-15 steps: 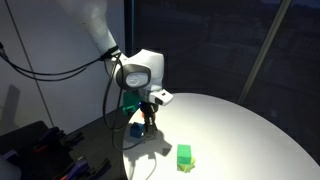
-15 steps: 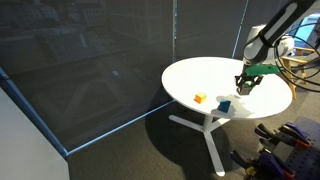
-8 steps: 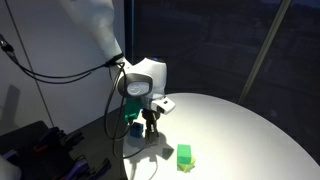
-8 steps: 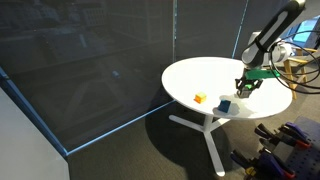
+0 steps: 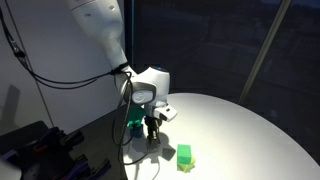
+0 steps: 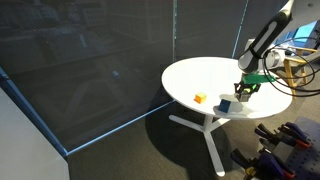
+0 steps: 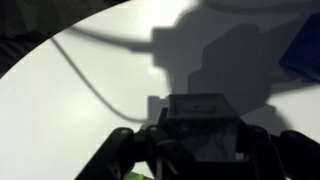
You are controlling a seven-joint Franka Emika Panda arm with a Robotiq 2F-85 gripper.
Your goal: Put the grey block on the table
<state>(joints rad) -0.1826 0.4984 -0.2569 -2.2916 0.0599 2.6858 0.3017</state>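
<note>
My gripper is shut on the grey block, a small dark grey cube between the fingers, seen in the wrist view. In both exterior views the gripper hangs low over the round white table near its edge. The block is small but can be made out there. I cannot tell whether it touches the tabletop. The gripper's shadow lies on the table right below it.
A blue cube sits right beside the gripper. A green block lies nearer the front of the table. A small orange block sits near the table's edge. Cables hang from the arm.
The arm has lowered the gripper with the grey block toward the tabletop, shifting slightly away from the blue cube. The other blocks have not moved.
</note>
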